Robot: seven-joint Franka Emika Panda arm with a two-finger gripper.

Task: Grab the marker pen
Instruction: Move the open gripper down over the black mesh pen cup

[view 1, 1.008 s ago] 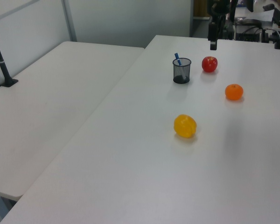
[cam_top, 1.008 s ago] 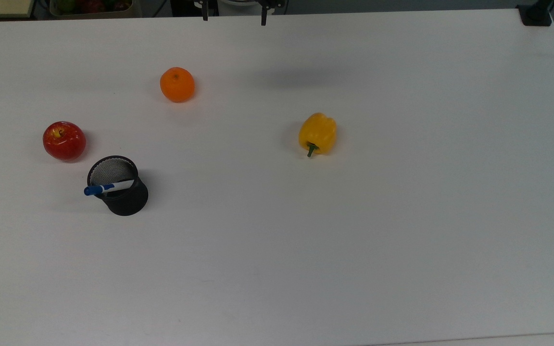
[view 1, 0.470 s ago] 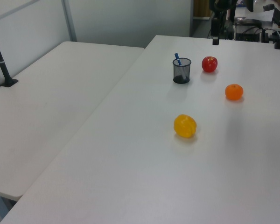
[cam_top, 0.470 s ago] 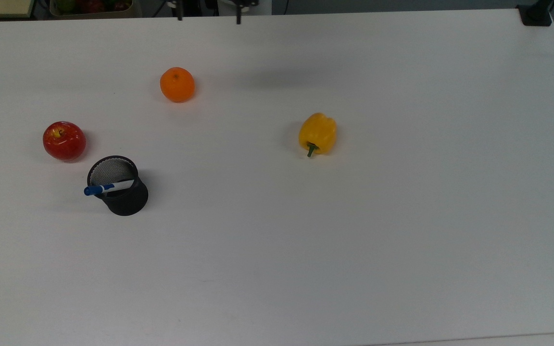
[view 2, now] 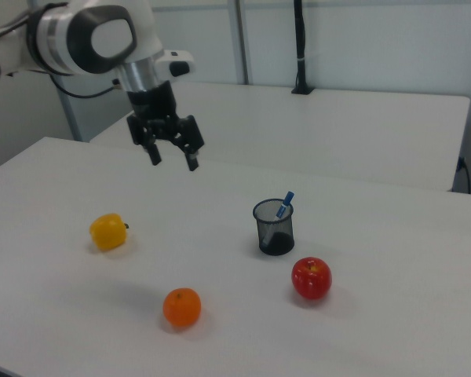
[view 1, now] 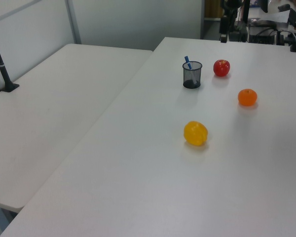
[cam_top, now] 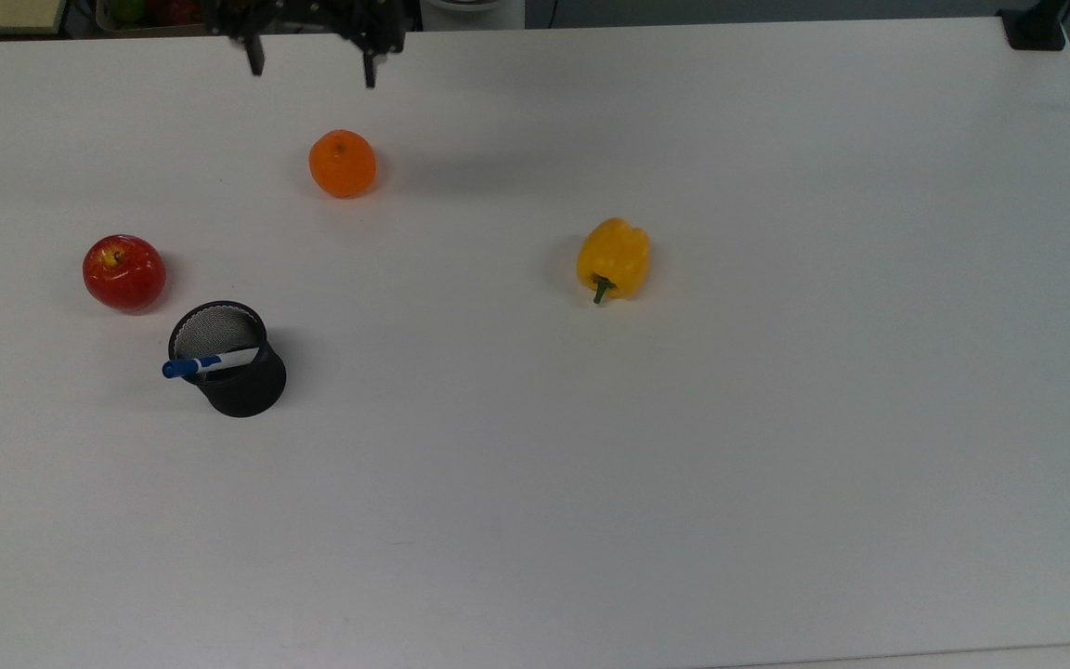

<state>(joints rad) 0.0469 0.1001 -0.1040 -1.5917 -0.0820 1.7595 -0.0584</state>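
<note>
Black hand [view 2: 173, 156] open, fingers down, above table [view 2: 377, 259].

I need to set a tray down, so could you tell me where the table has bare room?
The table is bare across the top view's right, past the yellow pepper, and along its bottom edge. Crowded: the top view's left, around the orange, apple and pen cup.

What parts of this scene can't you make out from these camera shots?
- Marker pen: its lower barrel is hidden inside the black mesh cup in the top, left and right views.
- Marker's label print: too small to read.
- Gripper: the arm above it is cut off by the top view's upper edge.
</note>
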